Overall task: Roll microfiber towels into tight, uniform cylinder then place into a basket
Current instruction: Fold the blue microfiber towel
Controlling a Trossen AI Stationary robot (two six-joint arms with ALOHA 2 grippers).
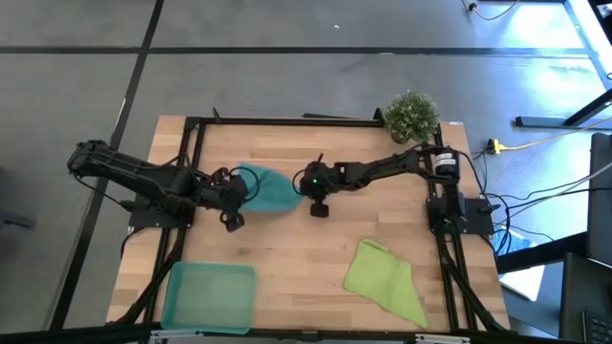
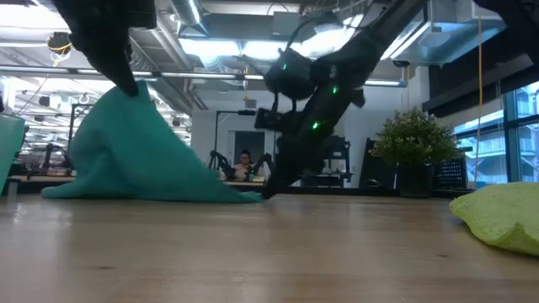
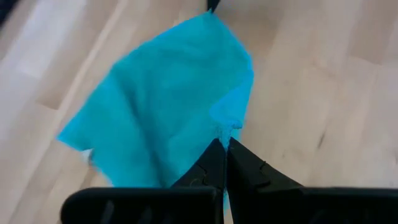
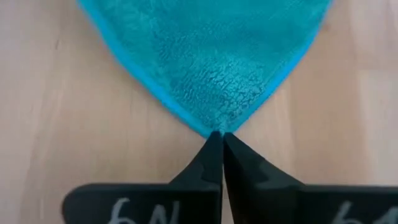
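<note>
The teal microfiber towel [image 1: 271,189] sits mid-table between my two grippers. My left gripper [image 2: 126,84] is shut on one part of it and holds that part raised, so the towel [image 2: 135,156] stands like a tent with its lower edge on the table. My right gripper [image 2: 268,192] is down at the tabletop, shut on the towel's opposite corner. The lime towel [image 1: 387,277] lies crumpled on the table near the front right. The teal basket [image 1: 210,296] rests on the table at the front left. My left gripper pinches an edge of the teal towel [image 3: 229,127] between its two fingers, slanting down from the table's left side. That part is lifted clear; the cloth hangs below and spreads onto the table. My right gripper pinches the very tip of the towel's corner [image 4: 217,128] between its fingertips, slanting down from the table's right side. The corner lies at the tabletop, and the cloth beyond it spreads flat.
A potted plant [image 1: 411,115] stands at the far right corner. A black frame [image 1: 287,120] runs along the table's far edge and sides. Bare wood [image 1: 306,258] lies between the basket and the lime towel. A person [image 2: 244,164] sits in the room behind.
</note>
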